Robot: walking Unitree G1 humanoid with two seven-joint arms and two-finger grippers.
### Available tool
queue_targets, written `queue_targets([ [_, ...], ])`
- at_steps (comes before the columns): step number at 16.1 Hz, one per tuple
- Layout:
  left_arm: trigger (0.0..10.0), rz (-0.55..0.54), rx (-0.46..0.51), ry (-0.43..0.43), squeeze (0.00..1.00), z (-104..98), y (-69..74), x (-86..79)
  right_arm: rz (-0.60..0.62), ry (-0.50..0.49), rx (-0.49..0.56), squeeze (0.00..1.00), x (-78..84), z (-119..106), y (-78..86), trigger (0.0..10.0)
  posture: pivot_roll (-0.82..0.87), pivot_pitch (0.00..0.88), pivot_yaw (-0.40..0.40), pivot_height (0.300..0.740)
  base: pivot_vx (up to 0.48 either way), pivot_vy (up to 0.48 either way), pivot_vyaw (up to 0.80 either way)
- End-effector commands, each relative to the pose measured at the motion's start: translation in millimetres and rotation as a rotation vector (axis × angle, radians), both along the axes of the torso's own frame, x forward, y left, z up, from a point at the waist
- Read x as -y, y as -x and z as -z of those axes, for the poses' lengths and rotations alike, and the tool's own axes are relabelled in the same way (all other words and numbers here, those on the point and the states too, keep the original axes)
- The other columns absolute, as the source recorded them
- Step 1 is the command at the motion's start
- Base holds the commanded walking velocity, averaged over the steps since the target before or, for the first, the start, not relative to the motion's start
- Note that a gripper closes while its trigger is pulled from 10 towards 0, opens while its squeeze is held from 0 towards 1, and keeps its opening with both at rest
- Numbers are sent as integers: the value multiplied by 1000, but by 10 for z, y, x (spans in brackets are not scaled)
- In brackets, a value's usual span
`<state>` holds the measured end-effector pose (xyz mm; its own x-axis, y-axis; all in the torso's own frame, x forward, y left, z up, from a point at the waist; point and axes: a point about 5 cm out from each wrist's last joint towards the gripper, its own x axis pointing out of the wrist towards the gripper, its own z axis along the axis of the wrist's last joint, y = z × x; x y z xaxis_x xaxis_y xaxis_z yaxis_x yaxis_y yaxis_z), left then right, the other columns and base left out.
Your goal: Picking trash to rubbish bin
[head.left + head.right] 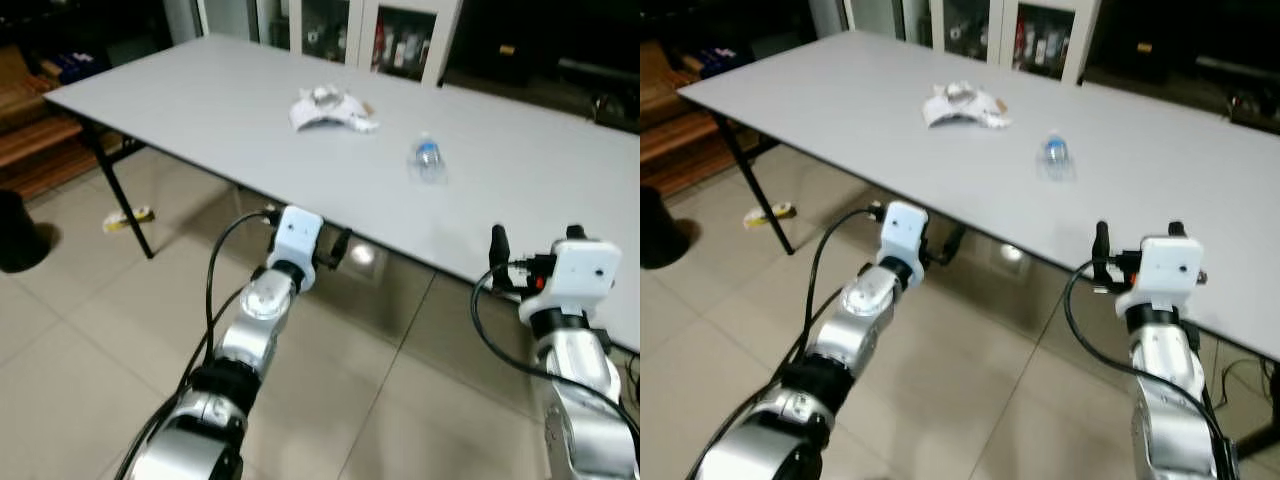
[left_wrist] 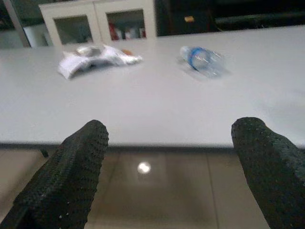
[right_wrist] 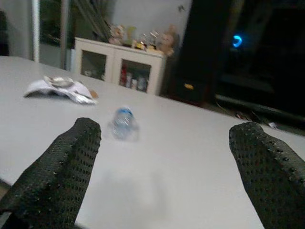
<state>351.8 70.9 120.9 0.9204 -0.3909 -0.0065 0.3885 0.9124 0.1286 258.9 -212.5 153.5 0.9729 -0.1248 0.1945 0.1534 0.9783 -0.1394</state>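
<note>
A crumpled white wrapper (image 1: 333, 110) lies on the long white table (image 1: 200, 110), towards its far side. To the right of it, a small clear plastic bottle (image 1: 428, 160) with a blue cap lies on its side. My left gripper (image 2: 171, 128) is held at the table's near edge, a little above the top, open and with nothing in it. The wrapper (image 2: 97, 56) and bottle (image 2: 202, 59) lie well ahead of it. My right gripper (image 1: 536, 238) is raised over the near edge further right, open and holding nothing. The bottle (image 3: 124, 123) is ahead of it, to its left.
A small yellow-and-white scrap (image 1: 128, 219) lies on the tiled floor by the black table leg (image 1: 122, 195). A dark round bin-like object (image 1: 15, 235) stands at the far left. A white glass-door cabinet (image 1: 345, 28) is behind the table, and wooden steps (image 1: 35, 135) are at the left.
</note>
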Motion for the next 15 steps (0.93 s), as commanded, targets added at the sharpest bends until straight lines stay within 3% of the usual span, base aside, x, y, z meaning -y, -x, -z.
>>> queue_targets([
  [1,10000,-40,19,-5,0,-61,-43,-149,-31,-2,12,0,-93,-31,-28,10000,132,30,-36,740,465,0,0],
  [15,10000,-44,18,-16,0,-74,-37,-158,-77,21,-21,0,-98,-29,-32,10000,130,40,-38,740,466,0,0],
])
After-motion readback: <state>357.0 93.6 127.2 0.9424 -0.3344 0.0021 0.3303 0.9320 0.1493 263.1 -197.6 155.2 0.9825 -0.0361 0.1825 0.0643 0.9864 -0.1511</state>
